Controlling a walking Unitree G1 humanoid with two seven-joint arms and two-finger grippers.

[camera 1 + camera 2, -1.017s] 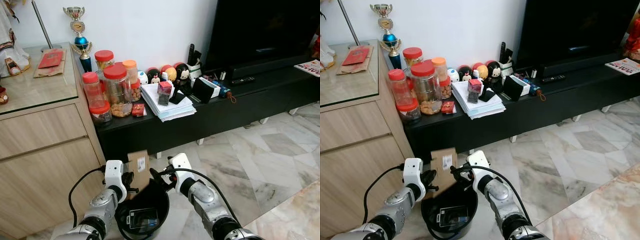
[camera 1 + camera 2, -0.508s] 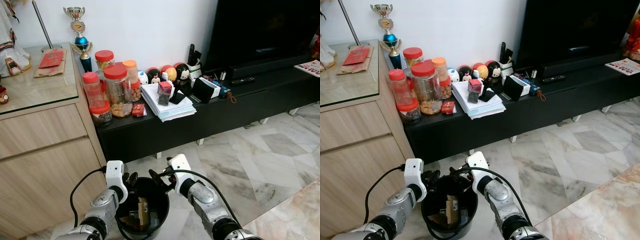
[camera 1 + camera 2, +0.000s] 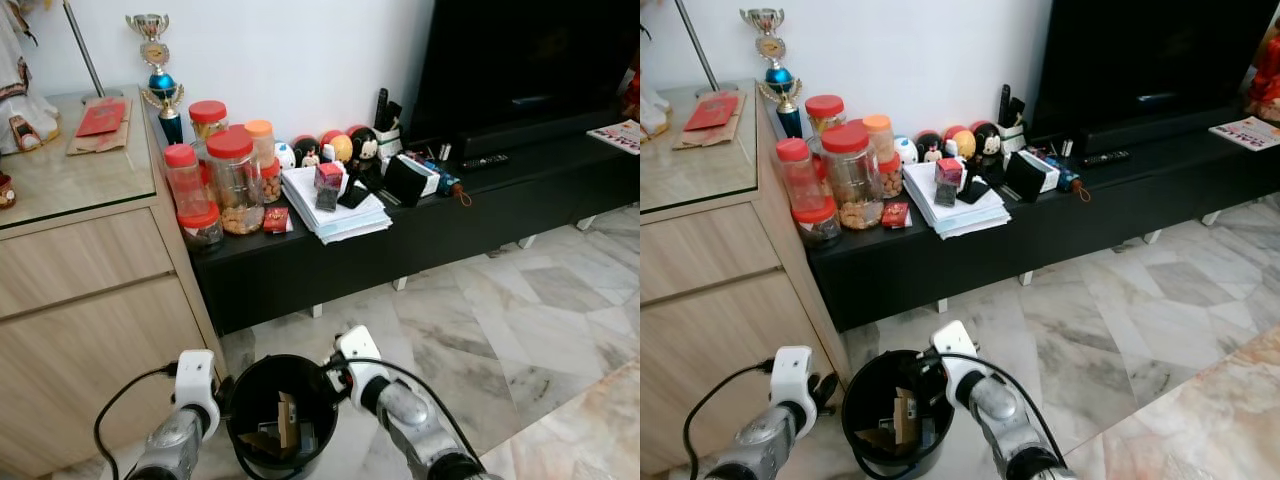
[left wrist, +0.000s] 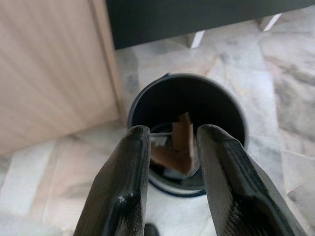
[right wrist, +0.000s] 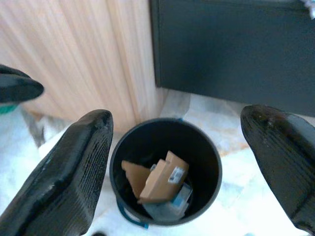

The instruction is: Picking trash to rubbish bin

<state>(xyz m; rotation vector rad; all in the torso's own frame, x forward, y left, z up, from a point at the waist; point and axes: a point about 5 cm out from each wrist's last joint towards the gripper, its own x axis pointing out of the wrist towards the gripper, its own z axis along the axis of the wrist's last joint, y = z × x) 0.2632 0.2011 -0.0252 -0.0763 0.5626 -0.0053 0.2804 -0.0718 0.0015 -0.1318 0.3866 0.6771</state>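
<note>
A black rubbish bin (image 3: 236,388) stands on the marble floor before me. A brown cardboard box (image 3: 287,423) lies tilted inside it among other scraps. My left gripper (image 3: 221,394) sits just left of the rim, open, with nothing between its fingers (image 4: 129,177). Against the right side of the rim is my right gripper (image 3: 334,376), its fingers (image 5: 74,167) spread wide and empty. Both wrist views look down into the bin (image 5: 215,169) at the cardboard (image 5: 162,181).
A light wooden cabinet (image 3: 90,300) stands close on the left of the bin. Behind it runs a low black TV console (image 3: 430,225) with red-lidded jars (image 3: 235,180), a paper stack (image 3: 335,210) and small figurines. Open marble floor (image 3: 520,330) lies to the right.
The cardboard box, held above the bin between both grippers a second ago, has dropped inside. Both grippers have let go, and the left one has drawn back to the left.
</note>
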